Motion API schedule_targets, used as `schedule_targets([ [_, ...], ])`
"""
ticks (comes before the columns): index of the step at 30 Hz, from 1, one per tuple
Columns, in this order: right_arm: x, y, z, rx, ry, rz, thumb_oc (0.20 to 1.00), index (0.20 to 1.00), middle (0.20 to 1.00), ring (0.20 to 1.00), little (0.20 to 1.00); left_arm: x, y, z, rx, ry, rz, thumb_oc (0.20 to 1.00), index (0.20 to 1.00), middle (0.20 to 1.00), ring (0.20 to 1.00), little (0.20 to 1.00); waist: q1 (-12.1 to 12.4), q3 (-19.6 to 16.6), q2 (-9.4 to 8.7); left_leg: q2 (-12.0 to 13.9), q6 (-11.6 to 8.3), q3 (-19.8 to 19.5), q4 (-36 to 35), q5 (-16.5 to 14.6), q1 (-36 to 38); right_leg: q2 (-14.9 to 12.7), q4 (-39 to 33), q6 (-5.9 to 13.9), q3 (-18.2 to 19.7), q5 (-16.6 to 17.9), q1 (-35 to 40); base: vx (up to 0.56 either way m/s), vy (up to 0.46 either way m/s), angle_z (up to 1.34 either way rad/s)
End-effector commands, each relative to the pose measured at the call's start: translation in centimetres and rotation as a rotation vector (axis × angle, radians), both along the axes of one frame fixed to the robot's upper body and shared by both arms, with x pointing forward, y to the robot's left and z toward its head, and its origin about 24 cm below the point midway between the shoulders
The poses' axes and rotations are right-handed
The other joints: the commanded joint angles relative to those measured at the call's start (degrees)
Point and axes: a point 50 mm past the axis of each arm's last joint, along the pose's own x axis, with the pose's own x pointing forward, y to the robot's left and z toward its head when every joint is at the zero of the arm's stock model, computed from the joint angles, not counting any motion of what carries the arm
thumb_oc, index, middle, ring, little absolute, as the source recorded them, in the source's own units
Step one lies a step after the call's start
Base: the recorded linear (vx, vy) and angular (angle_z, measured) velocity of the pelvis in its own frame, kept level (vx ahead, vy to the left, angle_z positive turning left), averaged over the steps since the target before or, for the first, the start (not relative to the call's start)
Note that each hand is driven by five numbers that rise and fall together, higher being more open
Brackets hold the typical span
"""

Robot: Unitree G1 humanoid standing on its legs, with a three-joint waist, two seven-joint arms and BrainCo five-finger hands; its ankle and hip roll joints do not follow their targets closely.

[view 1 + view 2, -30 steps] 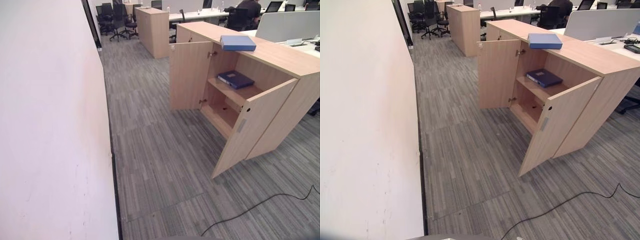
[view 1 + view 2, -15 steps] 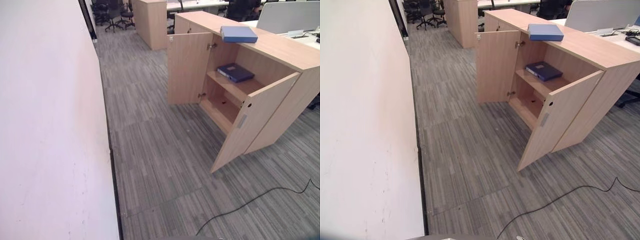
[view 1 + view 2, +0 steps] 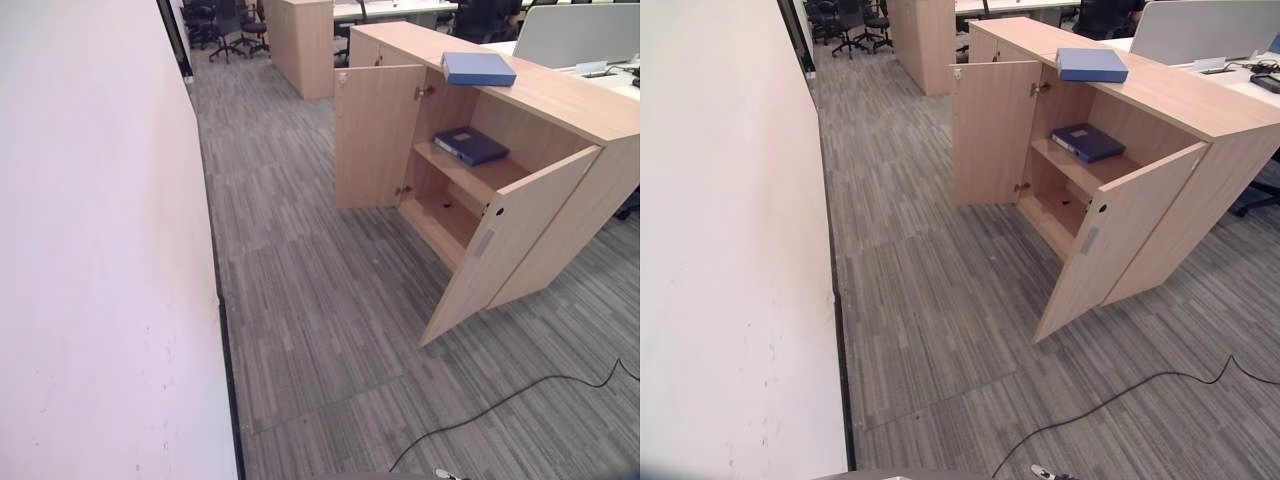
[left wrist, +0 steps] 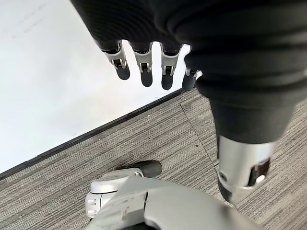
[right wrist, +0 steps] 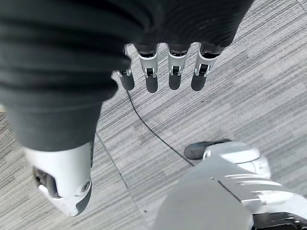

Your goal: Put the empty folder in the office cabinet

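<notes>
A light blue folder lies flat on top of the low wooden cabinet at the upper right. Both cabinet doors stand open. A dark blue folder lies on the cabinet's middle shelf; the bottom shelf looks bare. My left hand hangs over the carpet by the white wall with straight fingers and holds nothing. My right hand hangs over the carpet with relaxed fingers and holds nothing. Both hands are far from the cabinet.
A white wall runs along the left. Grey striped carpet lies between it and the cabinet. The near open door juts out toward me. A second wooden cabinet, office chairs and desks stand farther back.
The view dipped downward between one second and half a second ago, so the cabinet sits a little higher in the picture. Since then nothing has visibly moved.
</notes>
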Motion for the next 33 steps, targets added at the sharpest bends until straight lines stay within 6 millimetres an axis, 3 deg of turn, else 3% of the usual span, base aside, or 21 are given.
schedule_targets([
  [1, 0.4, -0.4, 0.2, -0.021, 0.018, 0.061, 1.0, 1.0, 1.0, 1.0, 1.0, 0.8, 0.0, 0.1, 0.003, -0.01, -0.032, 1.0, 1.0, 1.0, 1.0, 1.0, 1.0, -1.5, -1.2, -2.3, -0.48, -6.2, 0.0, -6.0, 2.2, -3.5, -5.5, 8.35, 4.9, 10.9, -3.7, 0.0, 0.0, 0.0],
  [4, 0.7, -0.7, 0.2, -0.028, 0.012, 0.061, 1.0, 1.0, 1.0, 1.0, 1.0, 1.0, -0.1, 0.1, 0.001, -0.016, -0.026, 1.0, 1.0, 1.0, 1.0, 1.0, 1.1, -1.2, -0.93, -2.6, -0.09, -6.4, 0.0, -5.9, 2.0, -4.0, -5.5, 8.71, 4.9, 11.3, -4.1, -0.02, 0.039, 0.0],
  [7, 1.7, -0.8, 0.5, -0.04, 0.004, 0.098, 1.0, 1.0, 1.0, 1.0, 1.0, 1.6, 0.0, 0.2, 0.004, -0.034, -0.017, 1.0, 1.0, 1.0, 1.0, 1.0, 1.5, 0.5, 0.14, -3.0, 0.92, -6.5, 0.0, -5.4, 0.9, -6.2, -1.8, 10.08, 5.1, 11.5, -7.3, -0.12, 0.057, -0.01],
  [9, 3.1, -0.9, 0.7, -0.054, -0.019, 0.144, 1.0, 1.0, 1.0, 1.0, 1.0, 1.7, 0.5, 0.3, 0.015, -0.036, 0.008, 1.0, 1.0, 1.0, 1.0, 1.0, 3.2, 1.6, 1.12, -2.5, 1.36, -6.7, 0.0, -5.4, 0.2, -12.8, 4.2, 10.21, 2.2, 13.2, -11.9, -0.09, 0.016, -0.32],
  [12, 3.3, -0.8, 0.7, -0.05, -0.023, 0.14, 1.0, 1.0, 1.0, 1.0, 1.0, 1.4, 0.8, 0.3, 0.023, -0.024, 0.011, 1.0, 1.0, 1.0, 1.0, 1.0, 3.6, 1.6, 0.39, -3.2, 1.49, -6.8, 0.0, -6.0, 0.8, -14.1, 3.4, 9.92, -0.5, 14.7, -12.5, 0.09, 0.023, -0.08],
  [14, 3.4, -0.7, 0.8, -0.048, -0.029, 0.127, 1.0, 1.0, 1.0, 1.0, 1.0, 1.0, 1.1, 0.3, 0.031, -0.009, 0.005, 1.0, 1.0, 1.0, 1.0, 1.0, 2.9, 1.9, 0.06, -3.6, 2.08, -7.1, 0.0, -6.8, 1.7, -10.8, 2.1, 9.32, -0.9, 14.9, -14.7, 0.14, 0.044, -0.1],
  [15, 3.5, -0.7, 0.8, -0.043, -0.035, 0.115, 1.0, 1.0, 1.0, 1.0, 1.0, 0.7, 1.1, 0.3, 0.032, 0.004, 0.001, 1.0, 1.0, 1.0, 1.0, 1.0, 1.6, 2.5, -0.17, -4.4, 2.73, -7.8, 0.0, -6.8, 2.9, -7.1, 1.8, 9.01, -0.5, 15.6, -18.6, 0.16, 0.064, -0.12],
  [17, 3.5, -0.8, 0.8, -0.039, -0.041, 0.092, 1.0, 1.0, 1.0, 1.0, 1.0, 0.5, 1.1, 0.3, 0.034, 0.016, -0.008, 1.0, 1.0, 1.0, 1.0, 1.0, 0.1, 3.5, -0.65, -5.6, 3.55, -9.2, 0.0, -7.6, 4.7, -2.6, 0.8, 9.83, -0.5, 17.1, -21.6, 0.17, 0.073, 0.02],
  [18, 3.4, -0.8, 0.8, -0.04, -0.04, 0.092, 1.0, 1.0, 1.0, 1.0, 1.0, 0.5, 1.1, 0.3, 0.033, 0.016, -0.008, 1.0, 1.0, 1.0, 1.0, 1.0, 0.0, 3.8, -0.26, -5.3, 3.57, -9.4, 0.0, -8.0, 5.2, -2.3, 0.7, 9.78, -0.7, 16.9, -21.1, 0.19, 0.071, 0.35],
  [20, 2.6, -1.0, 0.7, -0.037, -0.029, 0.051, 1.0, 1.0, 1.0, 1.0, 1.0, 0.4, 1.2, 0.3, 0.037, 0.025, -0.025, 1.0, 1.0, 1.0, 1.0, 1.0, -2.4, 4.2, -1.88, -7.7, 4.24, -12.4, 0.0, -9.8, 8.3, 2.3, -3.8, 10.8, -2.8, 19.3, -23.2, 0.29, 0.059, 0.85],
  [21, 2.6, -1.1, 0.7, -0.037, -0.029, 0.051, 1.0, 1.0, 1.0, 1.0, 1.0, 0.4, 1.2, 0.3, 0.036, 0.025, -0.024, 1.0, 1.0, 1.0, 1.0, 1.0, -2.6, 4.4, -1.66, -7.5, 4.24, -12.6, 0.0, -10.0, 8.5, 2.4, -3.9, 10.78, -3.0, 19.2, -22.8, 0.35, -0.021, 1.18],
  [22, 0.9, -1.3, 0.5, -0.037, 0.005, 0.019, 1.0, 1.0, 1.0, 1.0, 1.0, 0.5, 1.1, 0.3, 0.034, 0.023, -0.033, 1.0, 1.0, 1.0, 1.0, 1.0, -3.9, 3.4, -2.3, -8.0, 3.98, -15.3, 0.0, -11.4, 9.9, 3.0, -5.5, 9.87, -1.5, 19.0, -22.2, 0.26, -0.079, 0.87],
  [23, 0.2, -1.3, 0.4, -0.036, 0.023, 0.014, 1.0, 1.0, 1.0, 1.0, 1.0, 0.3, 0.9, 0.2, 0.03, 0.024, -0.033, 1.0, 1.0, 1.0, 1.0, 1.0, -4.3, 2.6, -2.3, -7.5, 3.65, -16.0, 0.0, -12.4, 10.7, 2.9, -5.5, 8.95, -0.6, 19.5, -21.6, 0.45, -0.189, 0.36],
  [24, -0.5, -1.3, 0.3, -0.03, 0.038, 0.013, 1.0, 1.0, 1.0, 1.0, 1.0, 0.1, 0.7, 0.1, 0.026, 0.027, -0.028, 1.0, 1.0, 1.0, 1.0, 1.0, -4.8, 1.1, -1.85, -5.4, 2.67, -16.2, 0.0, -13.8, 11.7, 2.5, -5.5, 8.44, -0.1, 20.9, -21.4, 0.29, -0.143, 0.04],
  [25, -0.5, -1.3, 0.3, -0.031, 0.038, 0.013, 1.0, 1.0, 1.0, 1.0, 1.0, 0.1, 0.7, 0.1, 0.026, 0.027, -0.027, 1.0, 1.0, 1.0, 1.0, 1.0, -4.8, 1.1, -1.71, -5.3, 2.66, -16.2, 0.0, -13.9, 11.7, 2.6, -5.5, 8.42, -0.2, 20.9, -21.4, 0.31, -0.168, 0.1],
  [28, -0.7, -1.1, 0.2, -0.017, 0.039, 0.016, 1.0, 1.0, 1.0, 1.0, 1.0, 0.3, 0.3, 0.1, 0.017, 0.015, -0.019, 1.0, 1.0, 1.0, 1.0, 1.0, -5.5, 0.6, -0.62, -0.7, -0.03, -15.5, 0.0, -15.0, 13.6, 1.8, -4.3, 7.89, -0.9, 20.2, -21.0, 0.31, -0.19, 0.28],
  [30, -0.4, -1.3, 0.3, -0.028, 0.041, 0.06, 1.0, 1.0, 1.0, 1.0, 1.0, 2.0, -0.3, 0.2, 0.007, -0.043, -0.042, 1.0, 1.0, 1.0, 1.0, 1.0, -5.7, 0.2, 1.14, 5.0, -4.63, -14.1, 2.9, -8.9, 13.3, 2.4, -2.4, 6.63, -1.7, 17.0, -19.0, 0.48, -0.295, 0.55],
  [32, -0.1, -1.8, 0.5, -0.04, 0.038, 0.076, 1.0, 1.0, 1.0, 1.0, 1.0, 3.5, -0.6, 0.4, -0.002, -0.096, -0.055, 1.0, 1.0, 1.0, 1.0, 1.0, -5.2, 0.6, 1.19, 8.1, -7.84, -10.8, 11.5, -3.3, 9.9, 1.8, -1.6, 5.57, -1.7, 13.3, -15.4, 0.39, -0.232, 0.43],
  [33, 0.0, -1.9, 0.5, -0.042, 0.033, 0.077, 1.0, 1.0, 1.0, 1.0, 1.0, 3.8, -0.6, 0.5, -0.002, -0.106, -0.057, 1.0, 1.0, 1.0, 1.0, 1.0, -4.8, 1.2, 0.78, 8.2, -8.02, -9.2, 16.9, -0.8, 7.7, 1.5, -1.4, 5.28, -1.3, 12.5, -14.0, 0.29, -0.221, 0.33],
])
